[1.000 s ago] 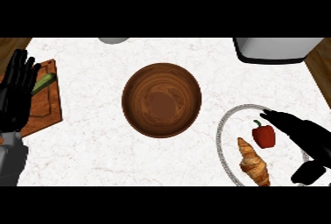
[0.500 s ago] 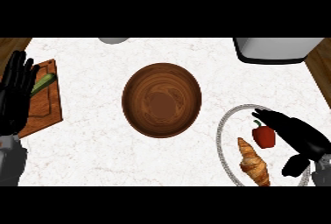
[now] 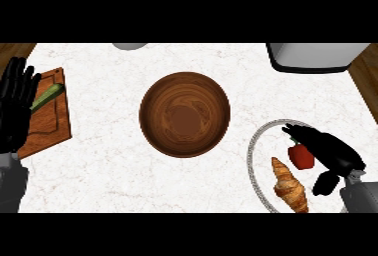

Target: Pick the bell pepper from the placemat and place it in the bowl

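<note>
The red bell pepper [image 3: 300, 157] lies on a round, grey-rimmed placemat [image 3: 256, 150] at the right, just above a croissant [image 3: 291, 188]. My right hand [image 3: 336, 154] is close to the pepper's right side. Its fingers [image 3: 297, 132] reach over the pepper's top and its thumb [image 3: 323, 183] hangs apart below, so the hand is open. The brown wooden bowl [image 3: 184, 114] stands empty in the middle of the counter, left of the placemat. At the left edge my left hand [image 3: 16, 107] rests open with its fingers up.
A wooden cutting board [image 3: 50, 120] with a green vegetable [image 3: 47, 95] lies at the left, partly under my left hand. A grey appliance [image 3: 317, 56] stands at the back right. A pale round object [image 3: 131, 46] peeks in at the back edge.
My right hand has shifted a little left, closer to the pepper, and its thumb has come in towards it. Pepper, bowl and left hand have stayed put.
</note>
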Motion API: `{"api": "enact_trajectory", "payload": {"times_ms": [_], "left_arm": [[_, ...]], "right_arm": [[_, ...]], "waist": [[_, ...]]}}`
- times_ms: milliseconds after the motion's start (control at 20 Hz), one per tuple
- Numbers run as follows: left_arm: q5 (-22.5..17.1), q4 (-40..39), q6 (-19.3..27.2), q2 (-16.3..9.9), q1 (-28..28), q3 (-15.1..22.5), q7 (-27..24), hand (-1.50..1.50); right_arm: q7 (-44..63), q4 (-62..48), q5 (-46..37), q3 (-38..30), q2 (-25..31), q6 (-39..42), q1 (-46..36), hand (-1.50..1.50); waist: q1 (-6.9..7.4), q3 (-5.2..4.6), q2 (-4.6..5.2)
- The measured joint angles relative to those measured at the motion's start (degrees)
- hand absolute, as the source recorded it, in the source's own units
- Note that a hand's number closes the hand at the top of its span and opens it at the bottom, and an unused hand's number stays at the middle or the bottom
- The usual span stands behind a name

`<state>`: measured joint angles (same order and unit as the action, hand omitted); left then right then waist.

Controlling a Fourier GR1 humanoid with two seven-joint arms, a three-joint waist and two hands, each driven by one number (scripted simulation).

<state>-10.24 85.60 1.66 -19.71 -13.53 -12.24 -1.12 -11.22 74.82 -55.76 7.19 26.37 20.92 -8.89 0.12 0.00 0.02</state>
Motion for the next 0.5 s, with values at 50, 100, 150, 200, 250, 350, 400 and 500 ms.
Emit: {"api": "enact_trajectory", "payload": {"times_ms": [50,100,150,200,250,350,400,500], "left_arm": [[0.24,0.84,0.32,0.31,0.07,0.13,0.72,0.0],[0.77,1.22,0.93,0.68,-0.26,0.37,1.08,0.0],[0.5,0.75,0.31,0.64,-0.08,-0.01,0.58,0.0],[0.39,0.71,-0.03,0.48,-0.25,-0.27,0.76,0.0],[0.9,1.32,0.62,1.05,-0.43,0.18,1.4,0.0],[1.1,1.27,0.12,1.26,0.34,-0.18,0.85,0.0],[1.05,3.04,0.09,1.33,1.2,-0.21,1.62,0.0],[0.92,2.59,-0.23,1.21,0.52,-0.57,1.82,0.0]], "right_arm": [[0.26,-0.41,-0.41,-0.26,-0.27,0.41,-0.42,-1.5],[-0.15,-2.49,-0.99,-0.59,-0.57,-0.47,-1.14,-1.5],[-0.6,-3.34,-1.18,-1.1,-0.28,-0.33,-1.35,-1.5],[-0.83,-4.93,-1.8,-1.33,-0.51,-0.93,-1.79,-1.5],[-0.81,-5.09,-2.25,-1.52,-0.52,-0.89,-1.74,-1.5],[-1.61,-7.06,-3.08,-2.18,-0.64,-1.27,-2.92,-1.5],[-1.95,-7.88,-3.59,-2.18,-1.08,-2.15,-3.0,1.5],[-3.87,-9.57,-4.28,-2.31,-1.24,-3.87,-3.93,1.5]], "waist": [[0.0,0.01,-0.01],[0.03,0.01,-0.01],[0.01,0.02,0.0],[0.01,0.0,0.0],[-0.01,0.01,0.0],[0.01,0.02,0.0],[0.06,0.0,-0.01],[0.03,-0.03,-0.02]]}}
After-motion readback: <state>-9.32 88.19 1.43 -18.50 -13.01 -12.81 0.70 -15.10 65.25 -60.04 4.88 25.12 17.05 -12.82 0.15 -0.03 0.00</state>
